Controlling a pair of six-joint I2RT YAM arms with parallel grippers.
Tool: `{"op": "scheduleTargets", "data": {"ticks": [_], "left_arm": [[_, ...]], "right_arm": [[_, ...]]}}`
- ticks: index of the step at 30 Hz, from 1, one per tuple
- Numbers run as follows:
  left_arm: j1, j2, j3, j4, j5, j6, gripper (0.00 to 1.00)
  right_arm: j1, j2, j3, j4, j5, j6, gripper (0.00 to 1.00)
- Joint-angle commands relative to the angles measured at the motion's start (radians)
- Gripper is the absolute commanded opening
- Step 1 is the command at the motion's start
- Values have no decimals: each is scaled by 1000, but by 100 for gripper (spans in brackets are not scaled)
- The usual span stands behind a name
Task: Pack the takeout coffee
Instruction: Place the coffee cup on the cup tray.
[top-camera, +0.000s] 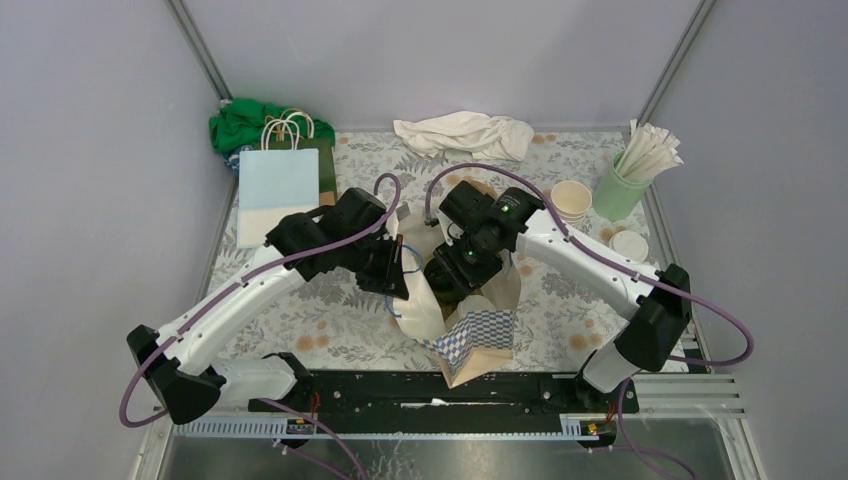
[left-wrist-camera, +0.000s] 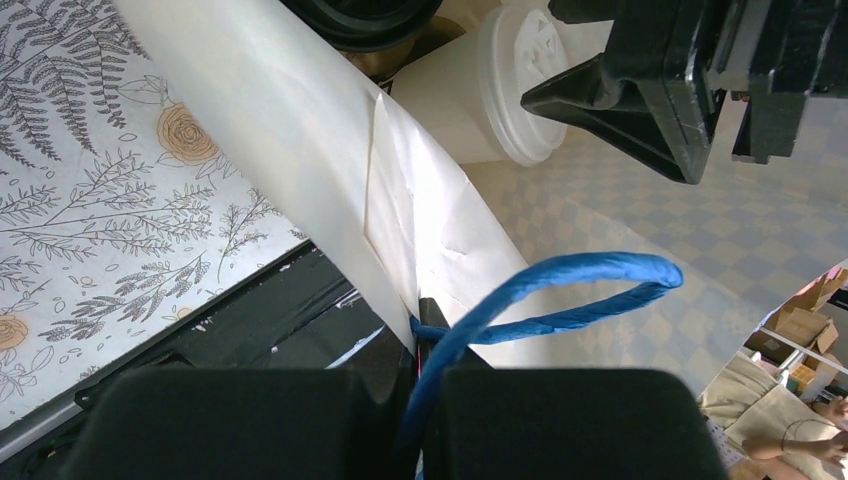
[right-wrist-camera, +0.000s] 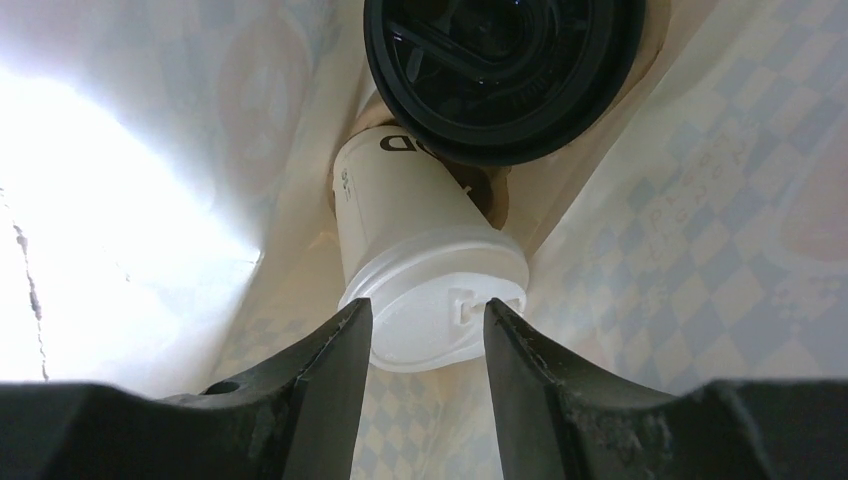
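Note:
A cream takeout coffee cup (right-wrist-camera: 405, 225) with dark lettering and a white lid (right-wrist-camera: 440, 320) lies tilted inside the paper bag (top-camera: 482, 335), its lid toward my right wrist camera. My right gripper (right-wrist-camera: 428, 322) is inside the bag, open, with its fingertips just in front of the lid's face and nothing between them. The same cup (left-wrist-camera: 470, 95) appears in the left wrist view beside the right gripper (left-wrist-camera: 690, 85). My left gripper (left-wrist-camera: 432, 335) is shut on the bag's cream rim by its blue handle (left-wrist-camera: 560, 285). Open cups (top-camera: 571, 200) stand stacked at the back right.
A round black lid or dish (right-wrist-camera: 503, 70) sits in the bag, against the cup. White lids (top-camera: 629, 243) and a mint tumbler of straws (top-camera: 620, 185) are at the right. A light blue bag (top-camera: 278, 190), green cloth (top-camera: 245, 120) and white towel (top-camera: 465, 132) lie at the back.

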Motion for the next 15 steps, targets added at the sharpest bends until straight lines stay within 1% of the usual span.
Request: {"op": "scheduleTargets", "data": {"ticks": [1,3,4,6,9,12,15], "left_arm": [[6,-5,42,28,-2,15,0],[6,12,69,33,-9,18,1],[7,31,87,33,-8,22,2],[11,70,136,29,0,40,6],[16,122,200,3,-2,63,8],[20,150,246,-21,-8,61,14],[24,168,277,-32,-14,45,18]], "right_arm": [[7,-1,21,-48,24,-14,52],[7,-7,10,-48,20,-11,54],[7,-13,0,-40,27,-8,56],[2,-20,-11,-14,41,-3,65],[-2,-8,20,13,36,-13,67],[-2,-4,57,27,38,-17,67],[-3,-21,69,40,51,-22,76]]}}
